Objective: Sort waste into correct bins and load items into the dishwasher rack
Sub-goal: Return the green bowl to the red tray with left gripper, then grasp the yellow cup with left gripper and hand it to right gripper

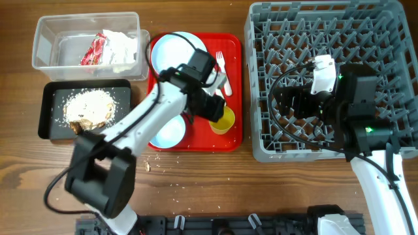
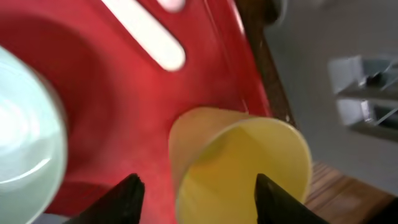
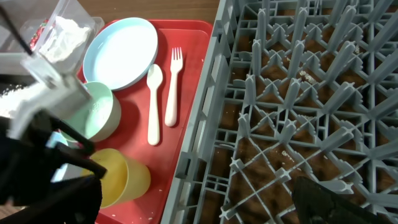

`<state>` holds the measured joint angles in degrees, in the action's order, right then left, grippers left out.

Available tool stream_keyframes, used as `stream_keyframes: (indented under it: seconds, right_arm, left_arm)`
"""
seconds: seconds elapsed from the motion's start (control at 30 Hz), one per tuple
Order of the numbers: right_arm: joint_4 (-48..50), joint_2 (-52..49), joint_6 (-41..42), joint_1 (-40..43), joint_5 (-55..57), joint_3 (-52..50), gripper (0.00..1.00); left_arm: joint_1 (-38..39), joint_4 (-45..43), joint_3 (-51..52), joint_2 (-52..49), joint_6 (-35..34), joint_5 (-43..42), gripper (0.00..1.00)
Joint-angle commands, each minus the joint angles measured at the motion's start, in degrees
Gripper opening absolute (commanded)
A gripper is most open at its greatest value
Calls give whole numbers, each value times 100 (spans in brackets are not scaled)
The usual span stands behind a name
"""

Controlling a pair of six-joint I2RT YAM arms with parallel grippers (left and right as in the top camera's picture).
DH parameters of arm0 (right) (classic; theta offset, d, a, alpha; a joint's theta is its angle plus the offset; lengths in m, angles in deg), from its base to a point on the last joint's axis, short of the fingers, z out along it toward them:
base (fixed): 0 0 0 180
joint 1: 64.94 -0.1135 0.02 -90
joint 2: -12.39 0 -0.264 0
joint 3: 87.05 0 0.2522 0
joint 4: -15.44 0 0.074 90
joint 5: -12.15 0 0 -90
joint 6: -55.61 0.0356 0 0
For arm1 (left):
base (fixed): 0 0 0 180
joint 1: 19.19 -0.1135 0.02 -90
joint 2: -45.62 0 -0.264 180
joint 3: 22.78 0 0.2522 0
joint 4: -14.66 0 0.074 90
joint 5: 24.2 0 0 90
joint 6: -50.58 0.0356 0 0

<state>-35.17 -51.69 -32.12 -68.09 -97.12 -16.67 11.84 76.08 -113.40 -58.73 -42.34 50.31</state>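
One plate point(image 1: 175, 51), two bowls point(image 3: 102, 115), one cup point(image 2: 249, 162), fork point(image 3: 173, 87) and spoon point(image 3: 153, 102) on red tray point(image 1: 238, 98).

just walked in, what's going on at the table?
The left hand is open around the yellow cup on the red tray, not closed on it yet. The right hand hangs over the grey rack, which shows nothing loaded; it is open and empty. Wrapper and napkin sit in the clear tub, crumbs in the black tray. Plate, bowls, fork and spoon are on the red tray.
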Motion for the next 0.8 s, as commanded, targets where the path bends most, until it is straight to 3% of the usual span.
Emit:
stream_keyframes:
  seconds: [0.0,0.03,0.1,0.2,0.33,0.47,0.6,0.77]
  right_arm:
    - [9,-22,-57,22,-35,103,100]
    - [9,-22,-55,22,-35,103,100]
    - [13,-22,-55,22,-208,103,100]
    - [35,-28,-57,22,-1043,103,100]
    - [190,-236,-50,22,-2393,101,100]
    - [772,-778,-35,11,-3950,101,100]
    - [1768,-1357,592,-144,-4962,101,100]
    - [2988,-1593,1285,-522,-5344,101,100]
  left_arm:
    - [63,20,48,-348,118,-98,41]
    - [63,20,48,-398,118,-98,33]
    - [44,-46,33,-424,-26,-103,4]
    - [-271,-17,-173,-234,-205,-929,4]
    - [-1259,-293,-273,269,-199,-3989,4]
    - [-1980,-483,-273,376,-201,-6339,4]
    - [-2037,-640,-273,376,-203,-7084,4]
    - [-2028,-660,-273,376,-201,-7084,4]
